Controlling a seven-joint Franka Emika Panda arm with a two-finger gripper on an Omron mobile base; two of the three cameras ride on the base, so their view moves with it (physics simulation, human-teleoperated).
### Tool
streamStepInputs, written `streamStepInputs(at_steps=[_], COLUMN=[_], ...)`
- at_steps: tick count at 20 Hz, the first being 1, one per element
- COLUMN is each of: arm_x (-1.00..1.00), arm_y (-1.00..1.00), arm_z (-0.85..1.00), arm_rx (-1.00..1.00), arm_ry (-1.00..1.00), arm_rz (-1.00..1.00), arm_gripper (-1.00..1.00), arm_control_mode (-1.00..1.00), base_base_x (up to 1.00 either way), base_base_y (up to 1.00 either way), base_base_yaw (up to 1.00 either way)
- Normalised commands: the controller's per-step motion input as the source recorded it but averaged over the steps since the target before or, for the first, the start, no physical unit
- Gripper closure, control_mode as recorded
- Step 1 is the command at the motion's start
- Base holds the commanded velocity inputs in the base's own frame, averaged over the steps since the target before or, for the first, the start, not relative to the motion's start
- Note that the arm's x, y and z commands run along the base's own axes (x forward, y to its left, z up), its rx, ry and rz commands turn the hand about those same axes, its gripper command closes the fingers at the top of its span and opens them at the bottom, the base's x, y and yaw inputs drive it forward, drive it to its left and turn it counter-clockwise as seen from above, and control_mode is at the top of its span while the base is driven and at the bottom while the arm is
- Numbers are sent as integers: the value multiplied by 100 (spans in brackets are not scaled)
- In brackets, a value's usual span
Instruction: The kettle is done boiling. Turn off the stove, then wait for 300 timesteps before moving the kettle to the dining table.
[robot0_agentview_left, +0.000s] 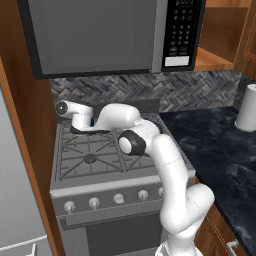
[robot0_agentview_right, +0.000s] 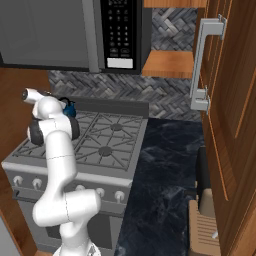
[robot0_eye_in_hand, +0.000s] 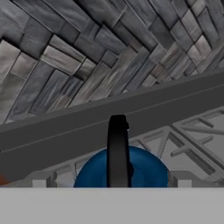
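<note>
End effector (robot0_eye_in_hand: 109, 180) wide open, empty, straddling kettle (robot0_eye_in_hand: 92, 173) handle, backsplash (robot0_eye_in_hand: 87, 57) close behind

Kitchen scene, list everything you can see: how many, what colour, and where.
kettle: one, dark blue with black handle, back left burner of the stove
stove: one, grey with grey grates, between wood panel and counter
knobs: row, pale, stove front
microwave: one, grey with black keypad, above stove
counter: one, dark marbled, right of stove
canister: one, white, back of counter
backsplash: grey herringbone tile, behind stove
arm: one, white, reaching over stove
claw: one, open, straddling kettle handle
</note>
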Motion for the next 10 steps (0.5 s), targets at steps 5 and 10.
streamStepInputs(at_steps=[5,10], arm_x=[18,11], arm_y=[0,0], arm_z=[-14,-13], arm_rx=[2,3], arm_ry=[0,0], arm_rz=[0,0], arm_gripper=[100,100], arm_control_mode=[-100,-100], base_base_x=[0,0], base_base_y=[0,0], base_base_yaw=[0,0])
